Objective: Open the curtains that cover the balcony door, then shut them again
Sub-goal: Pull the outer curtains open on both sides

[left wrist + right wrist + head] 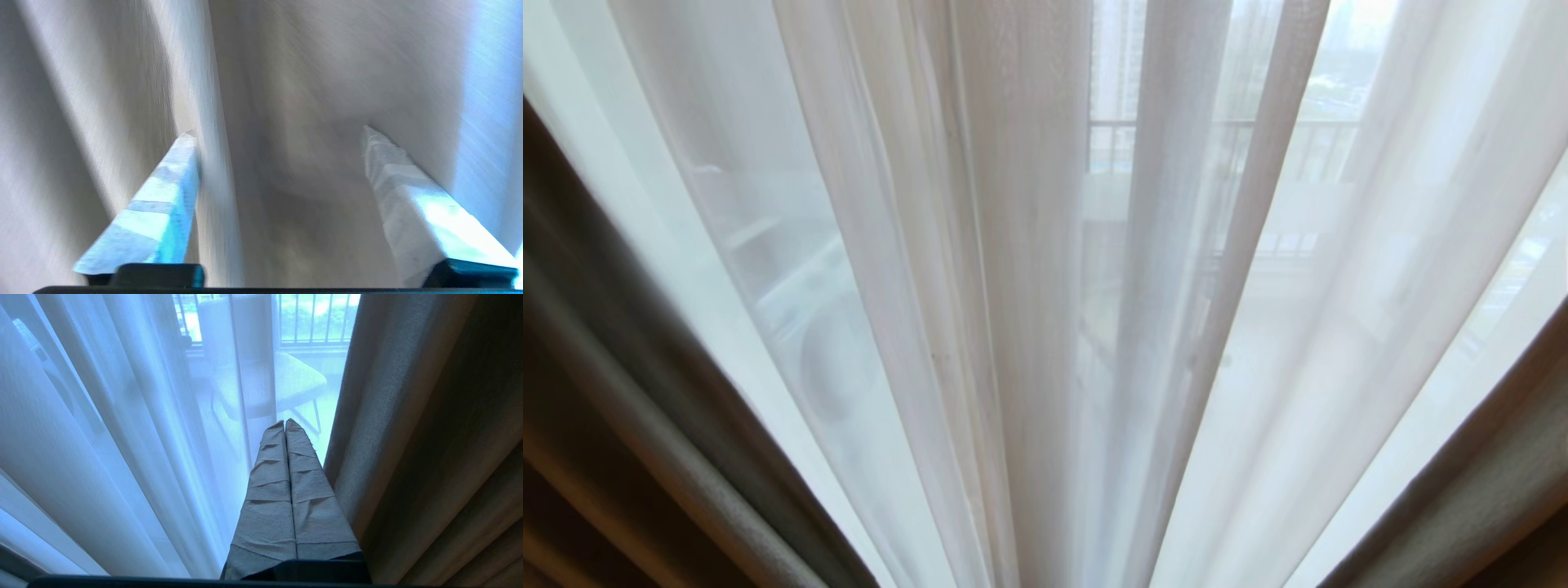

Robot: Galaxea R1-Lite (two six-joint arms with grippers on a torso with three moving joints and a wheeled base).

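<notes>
Filling the head view are the white sheers [1013, 327], drawn shut across the middle, with the thick beige curtains [613, 425] pulled aside at the lower left and lower right edges. Neither gripper is seen here. A balcony railing [1217, 131] is made out faintly through the fabric; the door frame itself cannot be told. Folds run floor to ceiling, so the long axis is vertical, and the pleats appear to fan out from the bottom of the view.

Left wrist view: the left gripper [280, 134] is seen with its fingers [163, 208] spread wide apart and nothing held between them. Beige fabric [306, 102] lies just ahead; one finger is beside, maybe touching, a raised fold [208, 163]. Blur is heavy.

Right wrist view: the right gripper [285, 424] is seen pressed closed, empty, parked near the edge of the thick right drape [408, 428], apart from the sheers. A chair [286, 379] is seen outside through the thin layer.

Progress is judged partial: the thick layer stands open, the sheers are covering the glass, so which half of the open-then-close cycle this is cannot be told.
</notes>
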